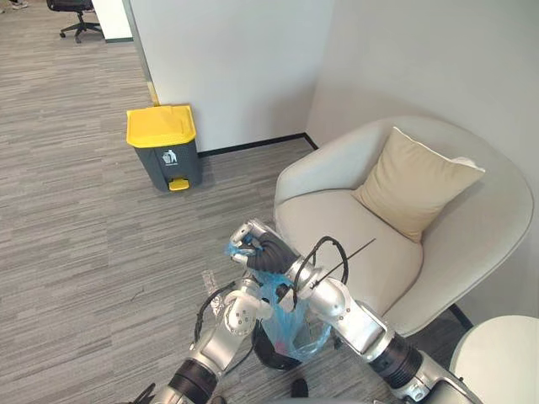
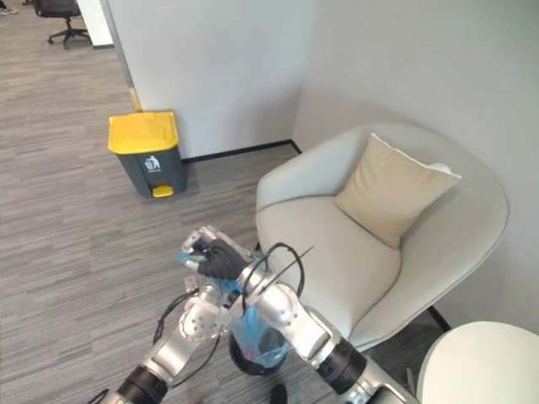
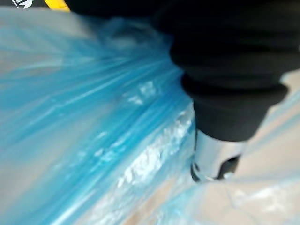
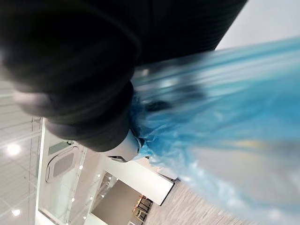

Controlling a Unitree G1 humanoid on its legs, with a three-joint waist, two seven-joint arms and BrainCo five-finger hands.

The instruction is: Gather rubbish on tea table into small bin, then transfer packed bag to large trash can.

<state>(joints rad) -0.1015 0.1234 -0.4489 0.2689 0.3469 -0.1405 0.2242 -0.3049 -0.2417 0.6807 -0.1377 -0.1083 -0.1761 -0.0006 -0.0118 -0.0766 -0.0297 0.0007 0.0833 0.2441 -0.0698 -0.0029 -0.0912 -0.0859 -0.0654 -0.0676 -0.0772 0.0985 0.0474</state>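
A blue plastic bag (image 1: 292, 326) hangs from my right hand (image 1: 259, 250), which is shut on its gathered top. The bag's lower end still sits over the small black bin (image 1: 271, 355) on the floor. In the right wrist view the blue bag (image 4: 225, 117) stretches away from the dark cover. My left hand (image 1: 238, 310) is closing on the side of the bag (image 3: 93, 117); its fingers are partly hidden. The large grey trash can with a yellow lid (image 1: 164, 147) stands by the wall, ahead and to the left, lid down.
A pale armchair (image 1: 337, 227) with a tan cushion (image 1: 417, 181) stands close on the right. A white round table (image 1: 501, 358) shows at the lower right. Grey carpet lies between me and the trash can. An office chair (image 1: 76, 13) is far off.
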